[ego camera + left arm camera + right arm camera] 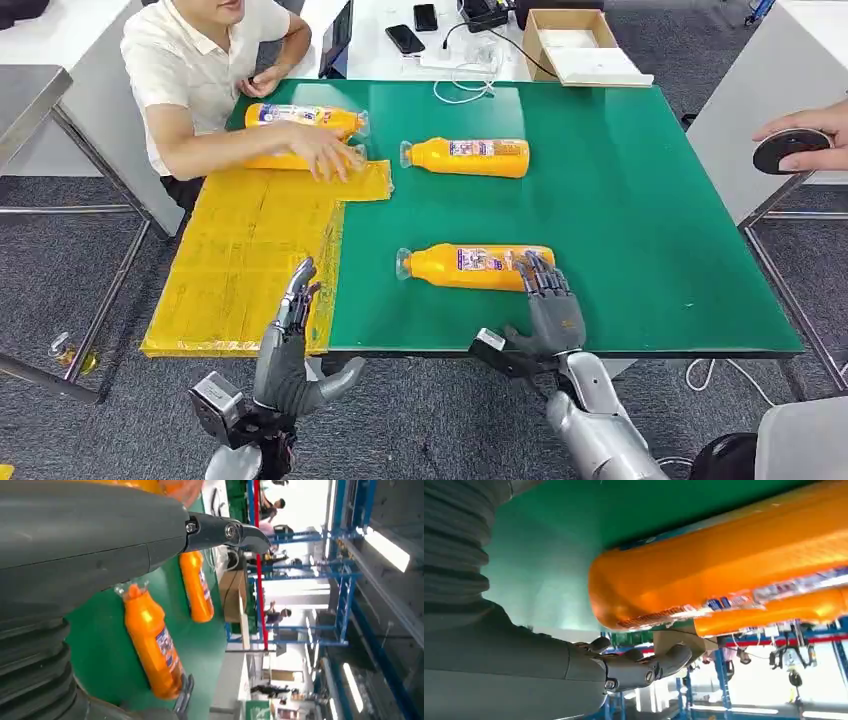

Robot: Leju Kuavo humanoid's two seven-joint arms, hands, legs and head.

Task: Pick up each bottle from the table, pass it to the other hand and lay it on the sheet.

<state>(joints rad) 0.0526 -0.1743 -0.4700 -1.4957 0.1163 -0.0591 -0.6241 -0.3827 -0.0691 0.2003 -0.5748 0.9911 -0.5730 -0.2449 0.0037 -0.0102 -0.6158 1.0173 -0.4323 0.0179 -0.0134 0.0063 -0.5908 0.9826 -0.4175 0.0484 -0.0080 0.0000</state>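
right hand (548,300) fingers apart, draped over our nearest bottle (470,266) base — not yet clamped | left hand (292,345) apart, empty, waiting beside yellow sheet (240,270) to receive

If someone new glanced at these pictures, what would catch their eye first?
Probably the orange bottles lying on the green table: the nearest bottle lies at the right hand. At the far left corner, a seated person's hand rests on another bottle beside the yellow sheet.
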